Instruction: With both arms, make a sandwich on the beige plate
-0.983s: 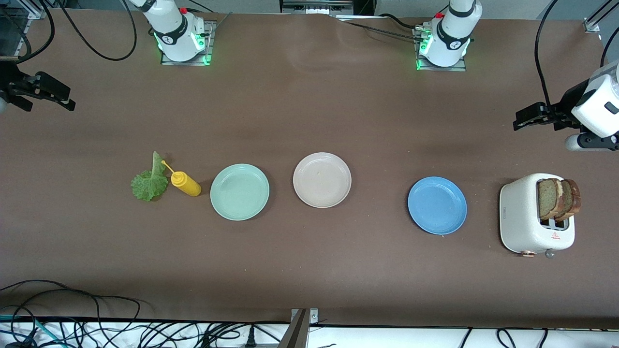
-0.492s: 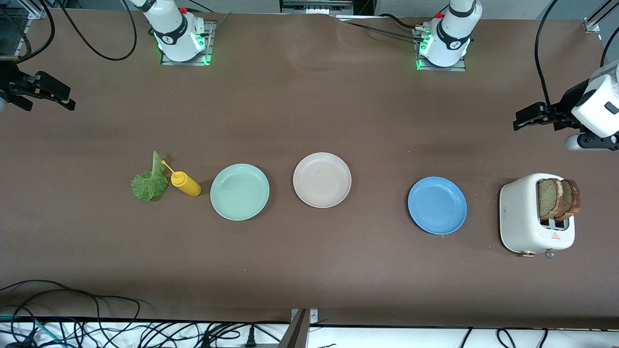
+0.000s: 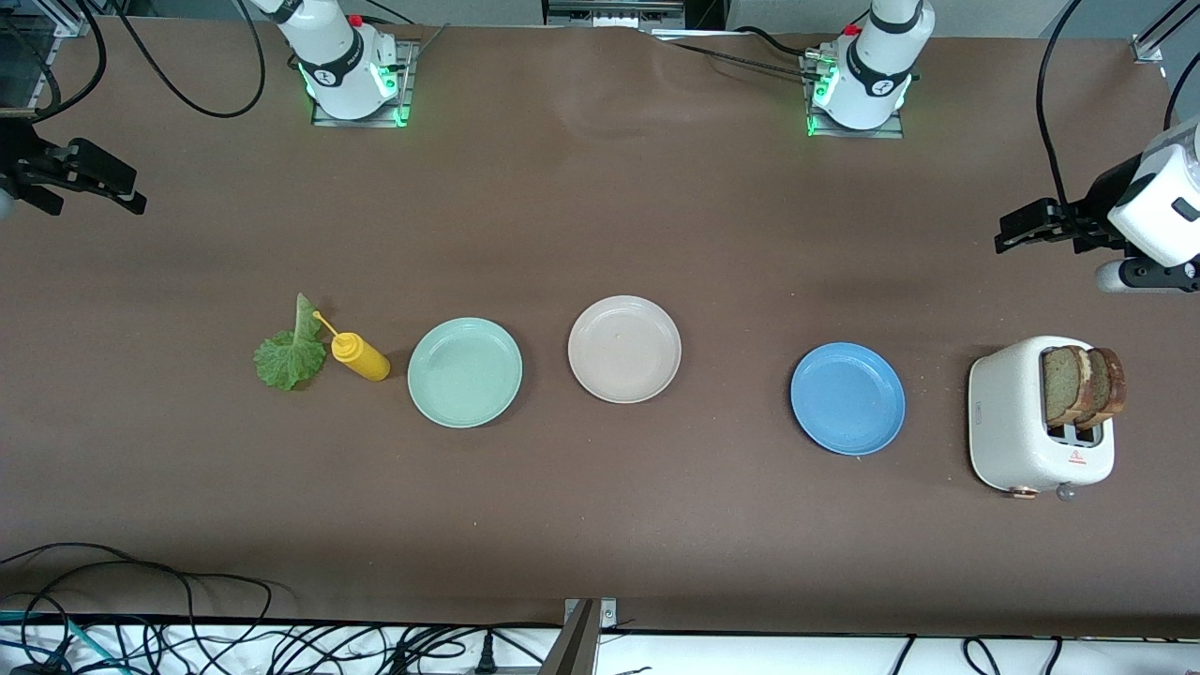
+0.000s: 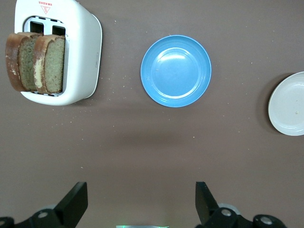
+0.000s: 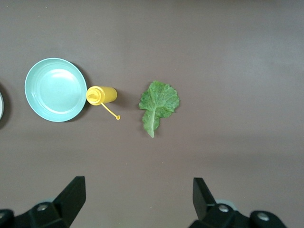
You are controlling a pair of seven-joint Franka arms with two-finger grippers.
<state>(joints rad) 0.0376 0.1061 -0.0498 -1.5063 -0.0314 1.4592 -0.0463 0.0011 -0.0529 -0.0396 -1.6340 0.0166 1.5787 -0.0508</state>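
**Sandwich parts unassembled; both grippers empty and spread wide**

The beige plate (image 3: 624,349) lies flat and bare at mid-counter (image 3: 600,234), between the mint-green plate (image 3: 465,372) toward the right arm's end and the blue plate (image 3: 847,398) toward the left arm's end; the mint-green plate sits just beside it, the blue plate well apart; only about half the beige plate shows in the left wrist view (image 4: 288,104).

Two bread slices (image 3: 1083,384) stand upright on edge in the slots of a white toaster (image 3: 1022,422) at the left arm's end of the counter, face to face and raised above the slots; their broad faces turn toward the plates.

The lettuce leaf (image 3: 289,354) lies flat on the counter toward the right arm's end; its long axis runs from the frilled blade, nearer the front camera, to the narrow stem end pointing toward the robots' bases. The yellow squeeze bottle (image 3: 358,355) stands upright between leaf and mint-green plate, a little clear of the leaf, nozzle aimed at the leaf's stem.

The left gripper (image 3: 1017,230) hangs in the air at the left arm's end, over bare counter by the toaster, jaws parted wide, holding nothing; the right gripper (image 3: 117,192) hangs at the right arm's end over bare counter, jaws likewise parted and empty.
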